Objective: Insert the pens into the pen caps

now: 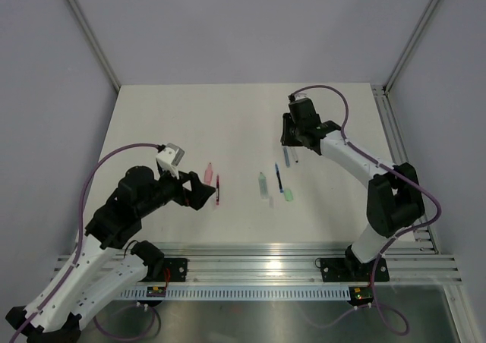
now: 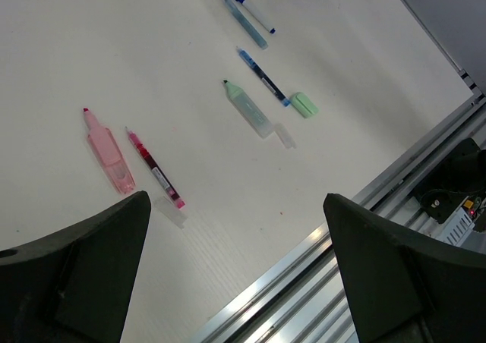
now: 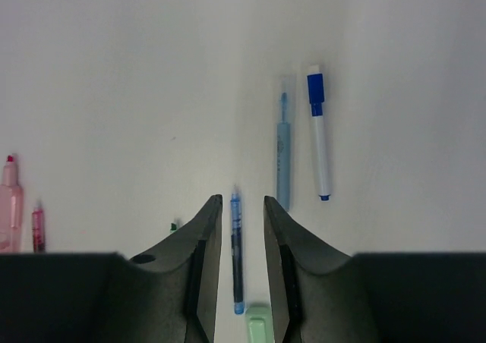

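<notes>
The pens and caps lie on the white table. A pink highlighter (image 2: 108, 155) lies beside a red pen (image 2: 155, 174), with a clear cap (image 2: 171, 210) near it. A grey-green highlighter (image 2: 247, 109), a dark blue pen (image 2: 262, 76) and a light green cap (image 2: 304, 104) lie mid-table. A teal pen (image 3: 283, 149) and a white pen (image 3: 318, 130) with a blue end lie side by side. My left gripper (image 2: 234, 197) is wide open and empty, just left of the red pen (image 1: 217, 190). My right gripper (image 3: 241, 200) is narrowly open and empty, above the table; the dark blue pen (image 3: 236, 252) shows in its gap.
A second small clear cap (image 2: 285, 135) lies by the grey-green highlighter. Aluminium rails (image 1: 258, 256) run along the table's near edge and a rail (image 1: 395, 142) runs down its right side. Grey walls enclose the table on three sides.
</notes>
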